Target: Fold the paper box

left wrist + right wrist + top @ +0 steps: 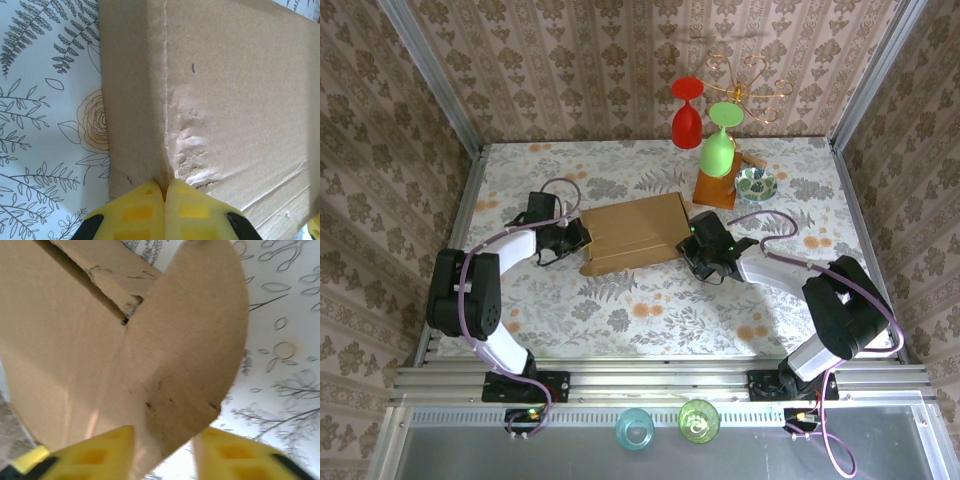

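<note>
Cardboard is lying mid-frame in the top view, where the paper box [635, 233] is resting flat on the floral table [620, 310] with an arm at either end. The left gripper [576, 238] is sitting at the box's left edge, its yellow fingers [145, 210] pressing shut against each other at the bottom of the left wrist view, where a crease is ending. The right gripper [704, 246] is standing open at the right edge, straddling a rounded flap [200, 340].
</note>
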Robot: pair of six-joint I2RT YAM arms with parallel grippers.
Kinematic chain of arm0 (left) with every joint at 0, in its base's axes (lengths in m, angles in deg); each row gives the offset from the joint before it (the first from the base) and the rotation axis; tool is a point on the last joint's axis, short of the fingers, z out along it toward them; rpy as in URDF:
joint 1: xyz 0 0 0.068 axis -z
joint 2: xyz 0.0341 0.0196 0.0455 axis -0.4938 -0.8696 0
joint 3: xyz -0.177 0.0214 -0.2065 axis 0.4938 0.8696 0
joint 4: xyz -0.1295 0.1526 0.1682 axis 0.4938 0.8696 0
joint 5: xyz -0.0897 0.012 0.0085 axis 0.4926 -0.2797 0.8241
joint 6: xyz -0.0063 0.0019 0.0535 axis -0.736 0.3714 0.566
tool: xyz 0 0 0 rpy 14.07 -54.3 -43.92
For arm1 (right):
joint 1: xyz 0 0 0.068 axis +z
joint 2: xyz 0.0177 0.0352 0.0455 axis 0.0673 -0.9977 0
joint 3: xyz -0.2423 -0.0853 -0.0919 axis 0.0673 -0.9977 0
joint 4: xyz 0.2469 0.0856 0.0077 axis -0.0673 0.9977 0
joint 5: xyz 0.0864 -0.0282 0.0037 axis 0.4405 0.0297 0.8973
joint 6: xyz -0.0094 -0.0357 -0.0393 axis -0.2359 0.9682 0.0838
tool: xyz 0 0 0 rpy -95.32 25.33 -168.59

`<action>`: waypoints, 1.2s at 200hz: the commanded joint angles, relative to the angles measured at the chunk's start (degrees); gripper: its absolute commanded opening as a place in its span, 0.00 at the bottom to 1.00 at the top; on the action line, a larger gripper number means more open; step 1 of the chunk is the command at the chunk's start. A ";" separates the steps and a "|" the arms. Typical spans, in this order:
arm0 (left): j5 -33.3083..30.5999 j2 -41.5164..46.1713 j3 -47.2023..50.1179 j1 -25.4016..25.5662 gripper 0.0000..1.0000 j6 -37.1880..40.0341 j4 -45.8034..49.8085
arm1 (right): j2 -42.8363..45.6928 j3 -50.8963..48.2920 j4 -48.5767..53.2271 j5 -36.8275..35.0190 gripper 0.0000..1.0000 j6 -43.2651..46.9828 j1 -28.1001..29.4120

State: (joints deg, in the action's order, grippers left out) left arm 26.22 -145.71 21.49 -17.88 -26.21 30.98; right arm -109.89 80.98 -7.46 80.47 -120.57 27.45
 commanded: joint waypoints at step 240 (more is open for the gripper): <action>10.93 -1.56 2.36 -6.00 0.00 13.51 13.83 | -15.85 0.93 -20.05 53.08 0.84 35.62 -21.20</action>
State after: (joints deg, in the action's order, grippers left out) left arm 38.28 -145.03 22.34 -23.63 -13.88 42.37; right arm -123.37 81.86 -19.33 127.60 -79.82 5.03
